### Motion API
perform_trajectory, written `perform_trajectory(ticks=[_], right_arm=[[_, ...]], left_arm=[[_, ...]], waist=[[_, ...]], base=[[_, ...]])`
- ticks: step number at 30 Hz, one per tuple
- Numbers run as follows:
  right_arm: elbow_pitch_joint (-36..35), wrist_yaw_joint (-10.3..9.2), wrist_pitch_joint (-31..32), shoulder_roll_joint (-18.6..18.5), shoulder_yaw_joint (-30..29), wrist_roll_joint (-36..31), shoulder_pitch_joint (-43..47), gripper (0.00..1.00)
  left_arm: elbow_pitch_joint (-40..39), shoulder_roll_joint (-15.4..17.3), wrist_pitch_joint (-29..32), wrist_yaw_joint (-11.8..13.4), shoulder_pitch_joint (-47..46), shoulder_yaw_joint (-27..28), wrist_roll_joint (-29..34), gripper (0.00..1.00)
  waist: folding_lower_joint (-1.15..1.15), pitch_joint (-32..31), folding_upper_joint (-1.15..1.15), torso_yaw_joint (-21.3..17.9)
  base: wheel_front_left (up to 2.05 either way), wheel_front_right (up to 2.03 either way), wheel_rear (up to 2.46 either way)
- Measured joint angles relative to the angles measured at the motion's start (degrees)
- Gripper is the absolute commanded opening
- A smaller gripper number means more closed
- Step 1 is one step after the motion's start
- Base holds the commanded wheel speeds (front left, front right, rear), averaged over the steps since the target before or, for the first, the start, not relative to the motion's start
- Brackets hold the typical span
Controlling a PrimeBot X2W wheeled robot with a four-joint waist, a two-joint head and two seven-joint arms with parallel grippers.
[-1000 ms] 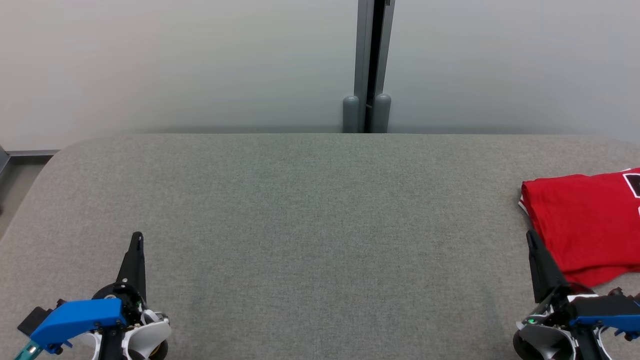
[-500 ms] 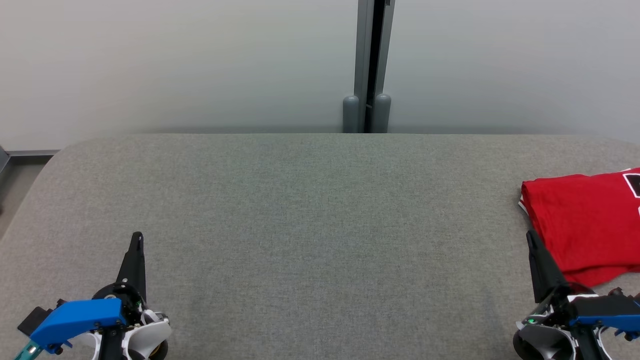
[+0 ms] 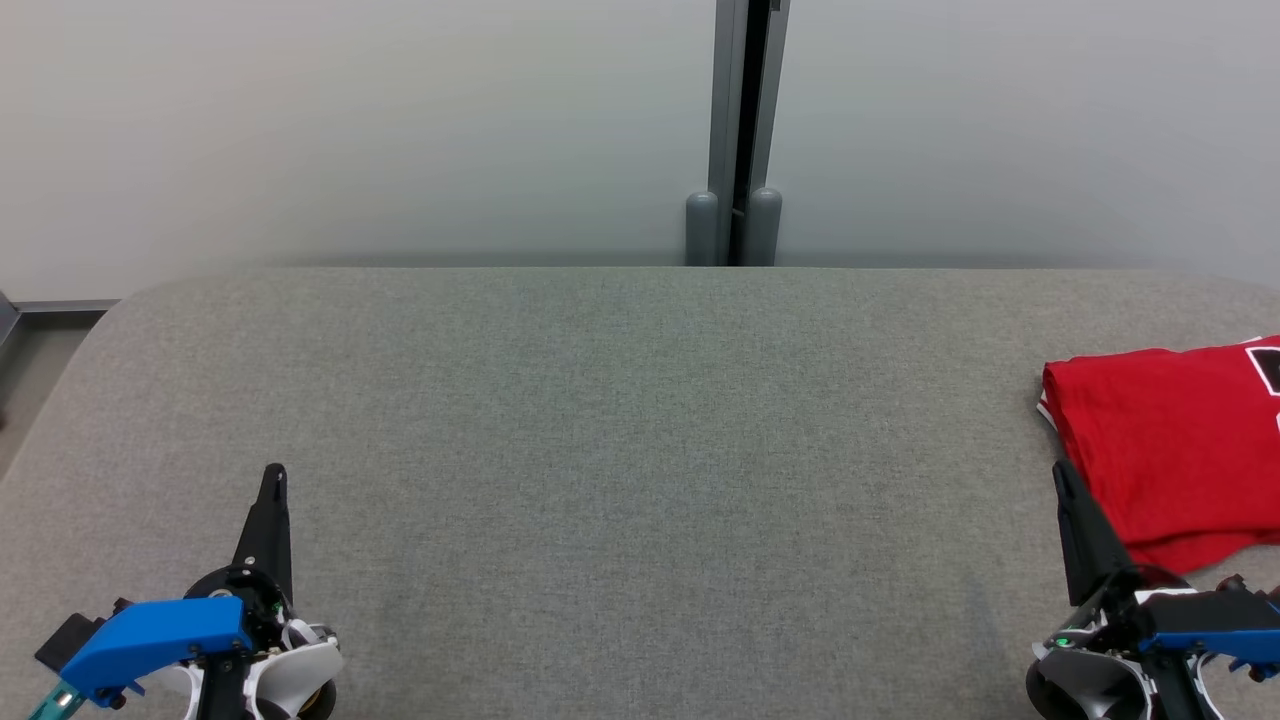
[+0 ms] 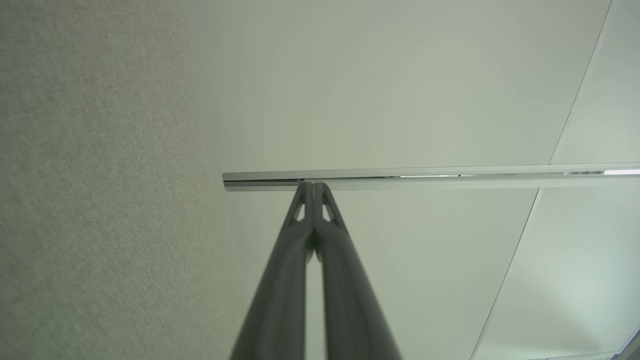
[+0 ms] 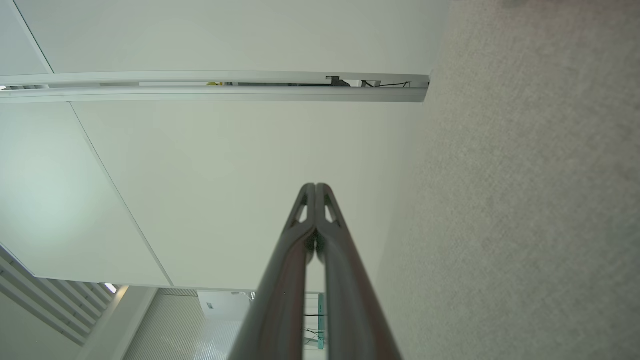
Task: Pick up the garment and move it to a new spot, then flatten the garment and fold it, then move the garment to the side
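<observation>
Left gripper (image 4: 313, 184): the two long dark fingers are pressed together from the tips down, with nothing between them. In the head view it sits at the lower left, fingers pointing away from the robot over bare grey fabric. A blue housing (image 3: 150, 640) is on its wrist.

Right gripper (image 5: 315, 186): the fingers are likewise closed tip to tip and hold nothing. In the head view it sits at the lower right, and its fingertip lies at the near left edge of the garment (image 3: 1170, 440). From this angle it is not clear whether the tip touches the cloth or only stands in front of it.

Garment: red, folded into a flat, roughly rectangular stack. It lies at the far right of the padded surface (image 3: 640, 420) and is cut off by the right edge of the head view. A black-and-white patch (image 3: 1268, 368) shows on top at that edge, and a sliver of white trim shows at the left corner. The garment is well apart from the left gripper.

Padded surface: grey woven fabric with rounded far corners, spanning the width of the head view.

Background: pale wall panels (image 3: 350, 130) rise behind the surface, divided by an upright grey metal post (image 3: 740, 130). A strip of floor (image 3: 30, 370) shows at the far left. In both wrist views the panels and the grey fabric appear turned on their side.
</observation>
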Motion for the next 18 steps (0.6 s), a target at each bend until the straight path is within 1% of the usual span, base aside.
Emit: perform_trajectory(ticks=[18], right_arm=[[0.0,0.00,0.0,0.0,0.0,0.0,0.0,0.00]], left_arm=[[0.0,0.0,0.0,0.0,0.0,0.0,0.0,0.00]], waist=[[0.00,0.0,0.00,0.0]], base=[[0.00,0.00,0.00]])
